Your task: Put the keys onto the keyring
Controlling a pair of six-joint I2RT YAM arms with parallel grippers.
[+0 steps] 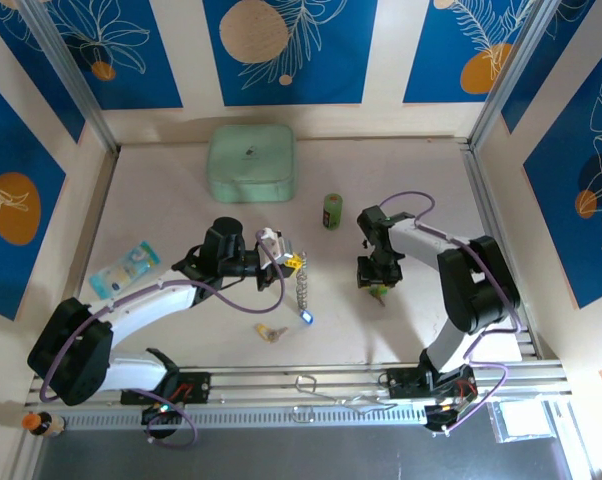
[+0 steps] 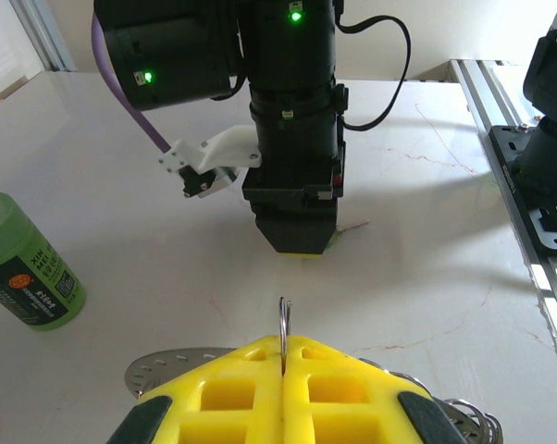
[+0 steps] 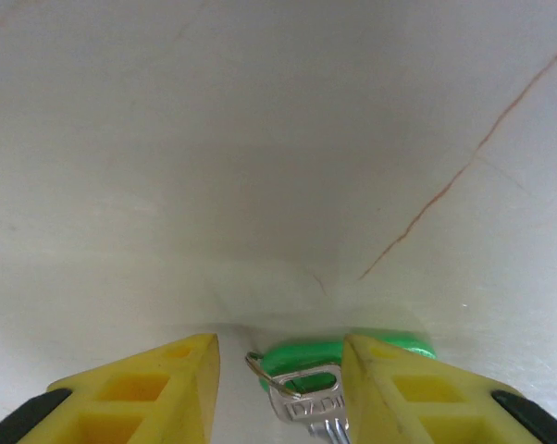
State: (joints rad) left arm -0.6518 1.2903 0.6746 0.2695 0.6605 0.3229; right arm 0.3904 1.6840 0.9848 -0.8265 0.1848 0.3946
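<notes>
My left gripper (image 1: 293,262) is shut on the keyring (image 1: 301,288), which hangs down from the yellow fingers as a silvery strand. A blue-headed key (image 1: 307,316) dangles at its lower end. In the left wrist view the keyring's wire (image 2: 284,319) sticks up out of the closed gripper (image 2: 284,356). My right gripper (image 1: 378,283) stands open, low over the table, with a green-headed key (image 3: 320,363) lying between its fingers (image 3: 278,379). A yellow-headed key (image 1: 271,332) lies on the table near the front.
A mint-green square box (image 1: 251,162) sits at the back. A small green cylinder (image 1: 331,211) stands upright left of the right arm. A blue packet (image 1: 124,268) lies at the left. A metal rail (image 1: 311,385) runs along the near edge.
</notes>
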